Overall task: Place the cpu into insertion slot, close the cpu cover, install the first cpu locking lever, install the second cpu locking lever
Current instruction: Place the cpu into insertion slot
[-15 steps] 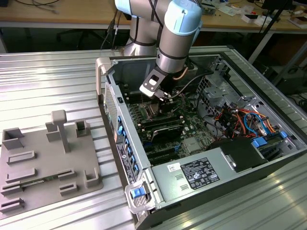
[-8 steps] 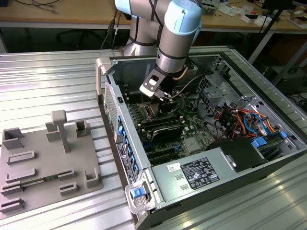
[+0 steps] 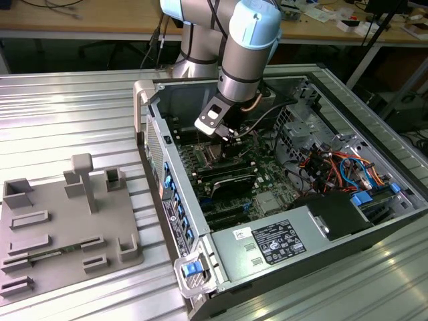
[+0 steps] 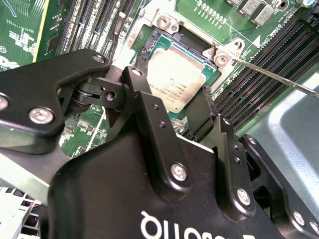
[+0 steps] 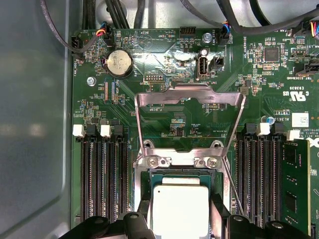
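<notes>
my hand is reached down into the open computer case, which lies flat on the ribbed tabletop so the board faces up at me. the chip sits square in the socket, flat and level. my fingers stand at two opposite edges of it, parted just the chip's width. they look closed on those edges, though i can't be sure the pads press rather than merely touch, as the seam is dark in both wrist views. holding by the edges makes sense, i think: it leaves the metal face alone and lets the chip go down straight.

the cover is swung up on its hinge, clear of the socket, which is what leaves room for a finger on either side.

the first wrist view looks straight down. it gives me the cover's whole frame and the memory slots flanking the socket. the second wrist view looks slantwise past my hand. it adds how low the chip lies within the rim, and a thin wire lever sticking out free from one corner. the exterior view adds the arm's lean into the case, and a grey tray well apart from it on the tabletop.
</notes>
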Available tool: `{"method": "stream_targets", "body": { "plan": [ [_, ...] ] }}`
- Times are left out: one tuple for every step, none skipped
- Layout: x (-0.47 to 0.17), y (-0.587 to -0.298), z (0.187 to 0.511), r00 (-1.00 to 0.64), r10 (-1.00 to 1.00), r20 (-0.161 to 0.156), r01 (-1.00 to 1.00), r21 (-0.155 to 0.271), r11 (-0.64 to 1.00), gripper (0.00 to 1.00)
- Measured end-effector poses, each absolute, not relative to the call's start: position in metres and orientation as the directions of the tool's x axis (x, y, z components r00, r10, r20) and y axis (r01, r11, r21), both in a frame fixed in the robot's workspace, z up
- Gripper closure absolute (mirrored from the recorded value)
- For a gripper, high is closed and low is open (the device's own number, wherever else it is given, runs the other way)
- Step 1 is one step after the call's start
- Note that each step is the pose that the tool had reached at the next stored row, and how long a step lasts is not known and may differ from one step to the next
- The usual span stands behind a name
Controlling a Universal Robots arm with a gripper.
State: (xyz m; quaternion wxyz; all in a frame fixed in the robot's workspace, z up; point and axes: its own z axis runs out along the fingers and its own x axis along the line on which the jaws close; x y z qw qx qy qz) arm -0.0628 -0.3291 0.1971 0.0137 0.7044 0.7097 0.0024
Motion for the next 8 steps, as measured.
{"method": "stream_targets", "body": {
  "plan": [
    [-0.0628,-0.329,0.1971,-0.007,1.0,-0.016,1.0,0.023,0.008,0.45],
    [-0.0628,-0.329,0.197,-0.007,1.0,-0.016,1.0,0.023,0.008,0.45],
    [-0.0628,-0.329,0.197,-0.007,1.0,-0.016,1.0,0.023,0.008,0.45],
    [-0.0628,-0.329,0.197,-0.007,1.0,-0.016,1.0,0.023,0.008,0.45],
    [-0.0628,-0.329,0.197,-0.007,1.0,-0.016,1.0,0.023,0.008,0.45],
    [-0.0628,-0.3291,0.197,-0.007,1.0,-0.016,1.0,0.023,0.008,0.45],
    [-0.0628,-0.329,0.197,-0.007,1.0,-0.016,1.0,0.023,0.008,0.45],
    [-0.0628,-0.329,0.197,-0.008,1.0,-0.016,1.0,0.023,0.008,0.45]
  ]
}}
